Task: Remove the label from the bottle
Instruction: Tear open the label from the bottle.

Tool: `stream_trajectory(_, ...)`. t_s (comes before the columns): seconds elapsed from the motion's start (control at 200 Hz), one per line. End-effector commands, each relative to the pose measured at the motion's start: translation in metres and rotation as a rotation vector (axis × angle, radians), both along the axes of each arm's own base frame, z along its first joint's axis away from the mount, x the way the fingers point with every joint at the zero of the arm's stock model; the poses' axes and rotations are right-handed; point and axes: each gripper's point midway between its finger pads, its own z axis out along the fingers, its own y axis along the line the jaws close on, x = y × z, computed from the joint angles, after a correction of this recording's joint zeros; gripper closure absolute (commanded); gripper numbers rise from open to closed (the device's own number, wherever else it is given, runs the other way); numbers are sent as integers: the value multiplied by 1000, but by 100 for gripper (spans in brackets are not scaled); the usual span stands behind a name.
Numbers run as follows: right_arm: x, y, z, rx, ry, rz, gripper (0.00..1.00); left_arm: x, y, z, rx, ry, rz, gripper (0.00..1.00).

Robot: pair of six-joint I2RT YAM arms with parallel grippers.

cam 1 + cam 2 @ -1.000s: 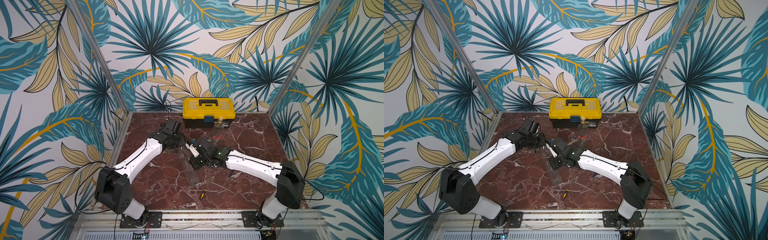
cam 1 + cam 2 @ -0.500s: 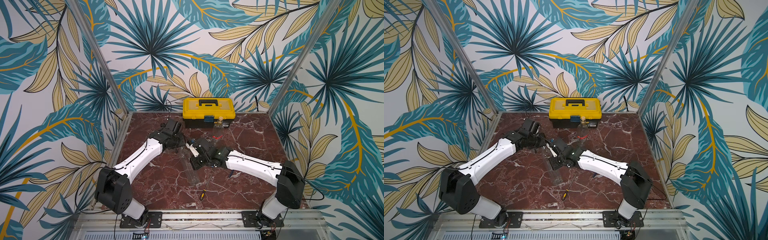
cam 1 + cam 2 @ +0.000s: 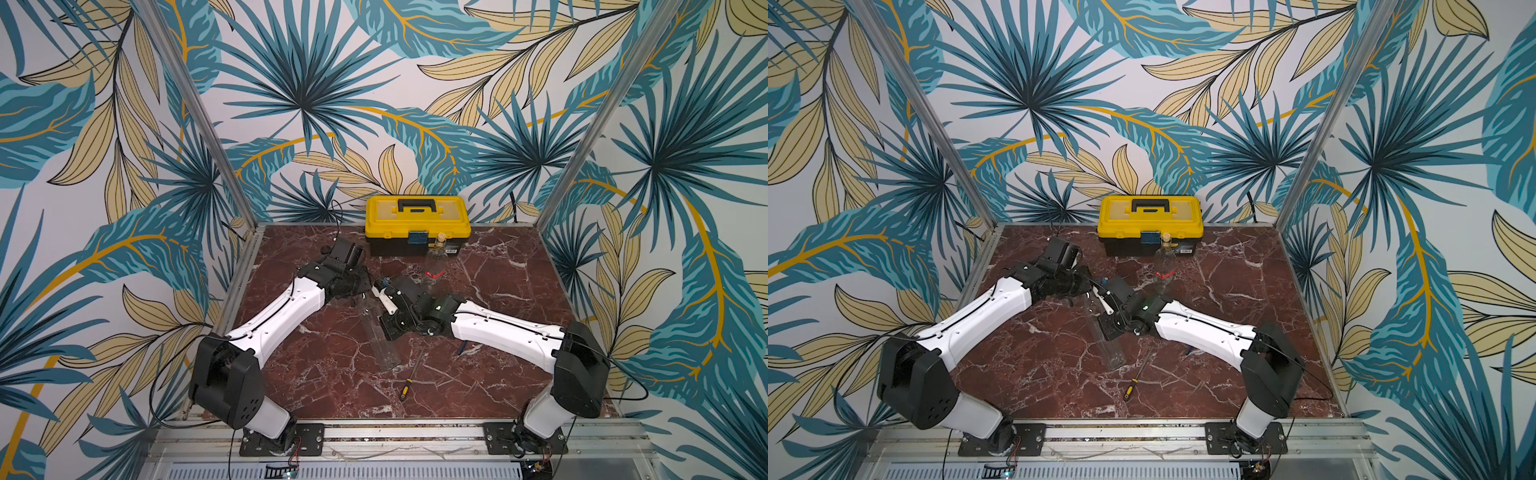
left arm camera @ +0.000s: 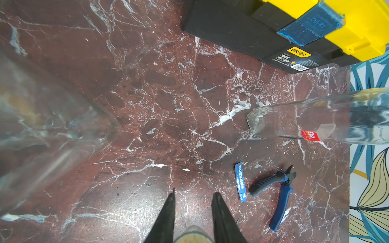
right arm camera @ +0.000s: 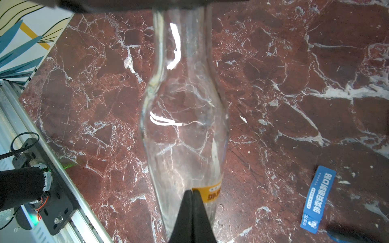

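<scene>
A clear glass bottle (image 3: 380, 336) (image 3: 1108, 340) slants between both arms, base low toward the table's front. My left gripper (image 4: 194, 192) is shut on its top, whose tan-filled rim shows between the fingers. The blurred glass body (image 4: 42, 130) fills one side of the left wrist view. An orange label (image 5: 211, 192) wraps the bottle (image 5: 185, 105) on its wide body. My right gripper (image 5: 192, 190) is shut, its tips pressed together right on the end of that label.
A second clear bottle (image 3: 434, 266) with a red tag stands before the yellow toolbox (image 3: 417, 222). A screwdriver (image 3: 409, 384) lies near the front. A loose blue label strip (image 4: 241, 182) and blue cutters (image 4: 277, 193) lie on the marble under the right arm.
</scene>
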Motion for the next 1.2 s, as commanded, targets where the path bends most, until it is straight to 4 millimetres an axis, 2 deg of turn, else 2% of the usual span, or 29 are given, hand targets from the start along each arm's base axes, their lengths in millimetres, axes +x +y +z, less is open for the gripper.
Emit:
stream_trajectory(0.0, 4, -19, -15, -95, -29, -30, 100, -8, -2, 6, 9, -28, -54, 100)
stream_trajectory(0.375, 12, -24, -5, -98, -86, -64, 100, -9, -2, 2, 40, -19, -93, 100)
stream_trajectory(1.197, 14, -32, -2, -140, -128, -85, 100, -14, 5, -2, 102, -3, -118, 100)
